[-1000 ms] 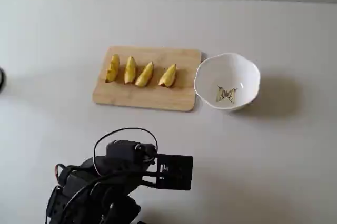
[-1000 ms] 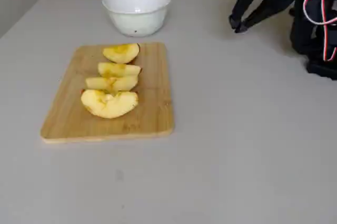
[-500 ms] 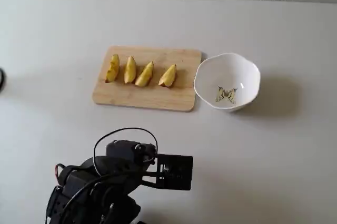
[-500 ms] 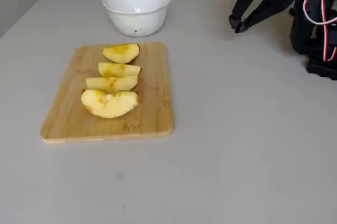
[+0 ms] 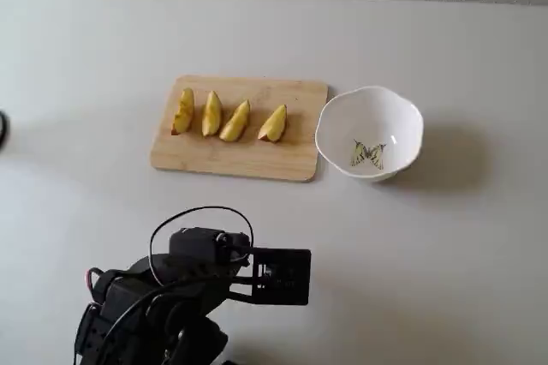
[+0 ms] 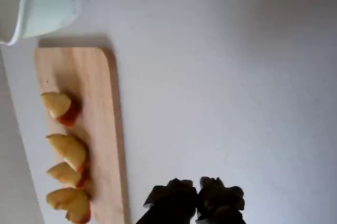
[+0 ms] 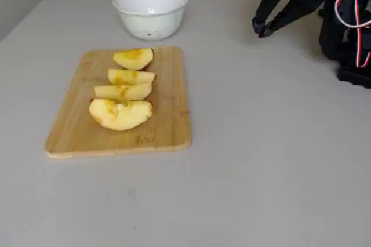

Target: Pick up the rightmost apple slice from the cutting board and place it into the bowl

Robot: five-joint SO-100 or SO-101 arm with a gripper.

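Note:
The apple slice [image 5: 273, 123] is a plump pale-yellow wedge with a reddish skin edge. It lies on the cutting board [image 5: 257, 157] at the end nearest the bowl [image 5: 377, 112]. It also shows in the wrist view [image 6: 59, 106] and in the other fixed view [image 7: 133, 58]. Three slimmer wedges [image 5: 211, 114] lie beside it. The white bowl [image 7: 151, 24] is empty, with a butterfly motif inside. My gripper [image 6: 197, 199] is shut and empty. It hovers over bare table, well away from the board [image 6: 97, 92], and is visible in both fixed views [image 5: 295, 279] [image 7: 259, 28].
The arm's base with red and white wires [image 7: 351, 21] stands at the table's right edge in a fixed view. A black cable loop [image 5: 201, 215] arches over the arm. The table is plain pale grey.

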